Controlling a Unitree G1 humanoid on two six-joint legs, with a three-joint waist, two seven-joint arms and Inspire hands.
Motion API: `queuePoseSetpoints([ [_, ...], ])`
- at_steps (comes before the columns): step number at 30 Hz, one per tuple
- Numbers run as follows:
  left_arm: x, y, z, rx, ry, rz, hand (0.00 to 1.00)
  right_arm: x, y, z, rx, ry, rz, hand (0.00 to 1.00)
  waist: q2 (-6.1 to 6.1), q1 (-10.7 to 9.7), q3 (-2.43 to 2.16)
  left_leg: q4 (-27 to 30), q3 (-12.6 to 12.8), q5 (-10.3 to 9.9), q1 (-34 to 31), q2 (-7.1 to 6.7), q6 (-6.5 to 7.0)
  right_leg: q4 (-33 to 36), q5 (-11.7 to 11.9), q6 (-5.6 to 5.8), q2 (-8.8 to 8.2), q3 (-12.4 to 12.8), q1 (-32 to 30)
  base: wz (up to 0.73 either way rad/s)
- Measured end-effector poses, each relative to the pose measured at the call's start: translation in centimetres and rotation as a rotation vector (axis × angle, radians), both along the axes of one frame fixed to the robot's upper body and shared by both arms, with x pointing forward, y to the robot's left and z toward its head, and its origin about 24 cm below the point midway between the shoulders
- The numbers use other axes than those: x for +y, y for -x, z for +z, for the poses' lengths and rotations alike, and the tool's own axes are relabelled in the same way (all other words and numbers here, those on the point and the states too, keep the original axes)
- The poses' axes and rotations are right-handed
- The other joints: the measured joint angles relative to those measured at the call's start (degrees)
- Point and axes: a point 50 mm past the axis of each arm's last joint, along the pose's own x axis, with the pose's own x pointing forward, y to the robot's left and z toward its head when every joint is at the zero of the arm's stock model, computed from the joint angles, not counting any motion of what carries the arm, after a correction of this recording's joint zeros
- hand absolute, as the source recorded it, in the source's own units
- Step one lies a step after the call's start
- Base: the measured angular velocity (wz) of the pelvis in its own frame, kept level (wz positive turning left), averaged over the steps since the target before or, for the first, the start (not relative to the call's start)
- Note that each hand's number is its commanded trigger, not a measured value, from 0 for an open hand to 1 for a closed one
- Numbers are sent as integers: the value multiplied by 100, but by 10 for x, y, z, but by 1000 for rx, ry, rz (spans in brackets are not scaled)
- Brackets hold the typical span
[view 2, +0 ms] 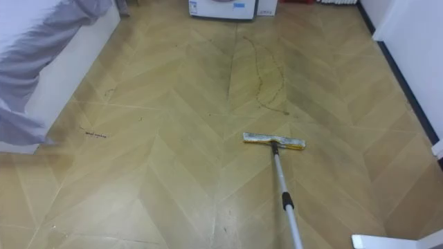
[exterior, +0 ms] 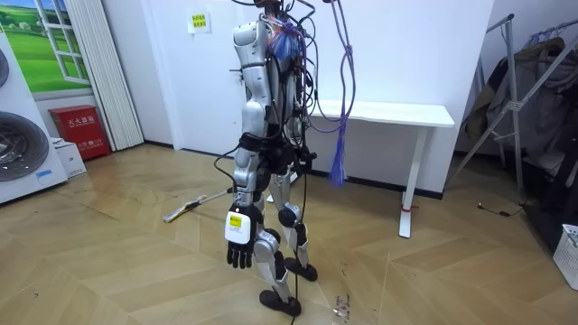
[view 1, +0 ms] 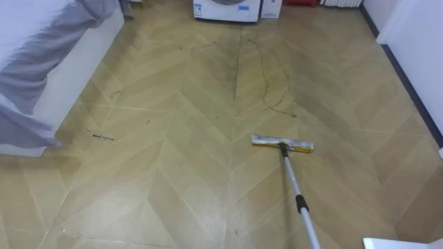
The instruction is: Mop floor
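A flat mop lies on the wooden floor ahead of me, its yellowish head (view 1: 282, 143) resting flat just below a dark squiggly stain (view 1: 273, 79). The silver handle (view 1: 296, 188) with a black grip runs from the head down to the lower right edge of the eye views. In the room view I stand upright facing the room view's left, and the mop (exterior: 185, 209) reaches out in front of my legs. My left hand (exterior: 238, 246) hangs at my side with relaxed fingers and holds nothing.
A bed with a grey sheet (view 1: 41, 62) fills the left side. A washing machine (view 1: 227, 8) stands ahead at the far end, and small dark debris (view 1: 102, 137) lies near the bed. A white wall (view 1: 415, 34) runs along my right; a white table (exterior: 388, 113) stands behind me.
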Motion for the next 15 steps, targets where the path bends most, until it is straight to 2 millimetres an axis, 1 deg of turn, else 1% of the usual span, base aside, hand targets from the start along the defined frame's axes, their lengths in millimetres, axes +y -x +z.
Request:
queuePoseSetpoints([
  [8, 0, 2, 0, 7, 4, 3, 0, 0, 0, 0, 0, -1, 0, 100, 3, 1, -1, 3, 2, -1, -12, 0, 0, 0, 0, 0, 0, -4, -12, 0],
  [15, -2, -2, -1, 5, 13, -20, 0, 0, -2, 0, -7, 0, 2, 100, 20, 1, -6, 8, 3, -4, -26, 3, 0, 4, 0, 0, 0, -8, -25, 0],
])
